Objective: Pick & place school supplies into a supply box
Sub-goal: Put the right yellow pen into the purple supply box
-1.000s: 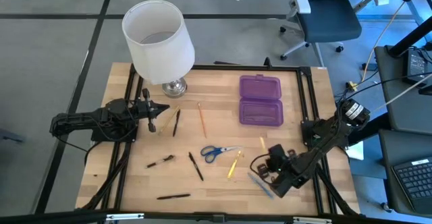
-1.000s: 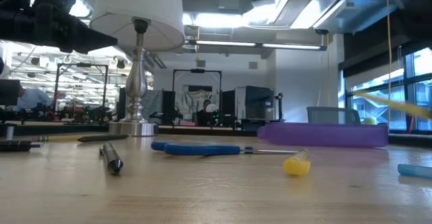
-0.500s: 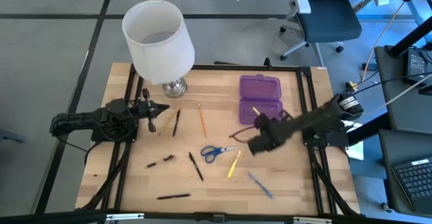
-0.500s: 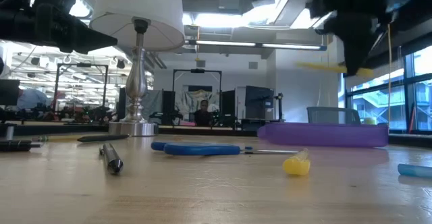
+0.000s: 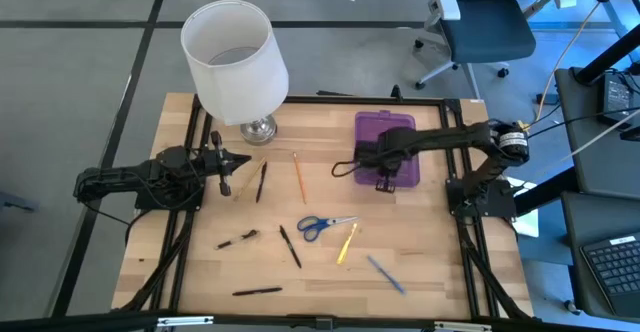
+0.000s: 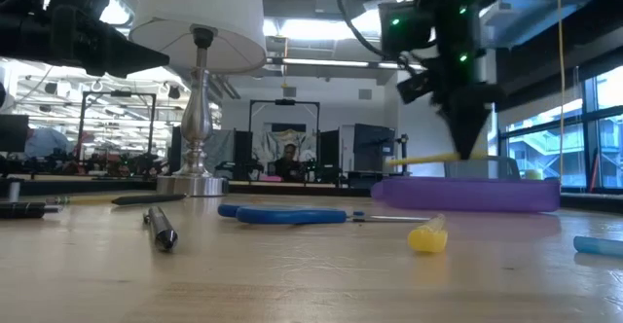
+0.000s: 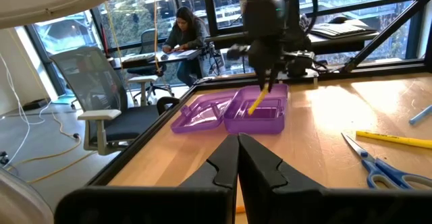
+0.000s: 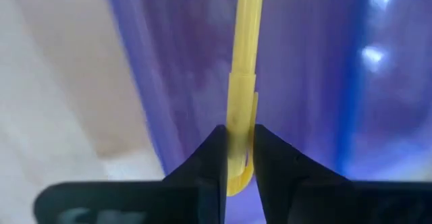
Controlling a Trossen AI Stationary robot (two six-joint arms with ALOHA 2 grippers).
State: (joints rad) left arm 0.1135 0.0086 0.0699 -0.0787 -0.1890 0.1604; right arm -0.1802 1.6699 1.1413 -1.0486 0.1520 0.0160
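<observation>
Broadly, the wooden tabletop [image 5: 200,272] carries everything noted below, with one dark arm at each side. A white lamp [image 5: 234,54] stands at its far left corner on a silver base. The purple supply box [image 5: 384,125] lies open near the far right, its lid flat beside the tray.

Right arm: stretched across from the right edge, its end effector [image 5: 383,166] pointing down over the tray half of the supply box. Fingers are clamped on a yellow pencil [image 8: 244,62] — the right wrist view shows the pencil pinched between them against the purple plastic. In the low view the pencil [image 6: 428,157] hangs roughly level, just above the box rim [image 6: 467,193]. Whether it touches the box floor cannot be determined.

Left arm: parked at the left edge, its end effector [image 5: 240,160] closed on nothing, fingers pressed together in the left wrist view [image 7: 237,158].

Loose items on the tabletop, in descending size:
- blue-handled scissors [image 5: 322,225], near the centre
- orange pencil [image 5: 298,176], beyond the scissors
- second yellow pencil [image 5: 347,244], just right of the scissors
- blue pen [image 5: 385,273], toward the near right
- black pens — one [image 5: 261,182] near the left end effector, others [image 5: 290,246] [image 5: 238,239] [image 5: 257,292] spread across the near left.
</observation>
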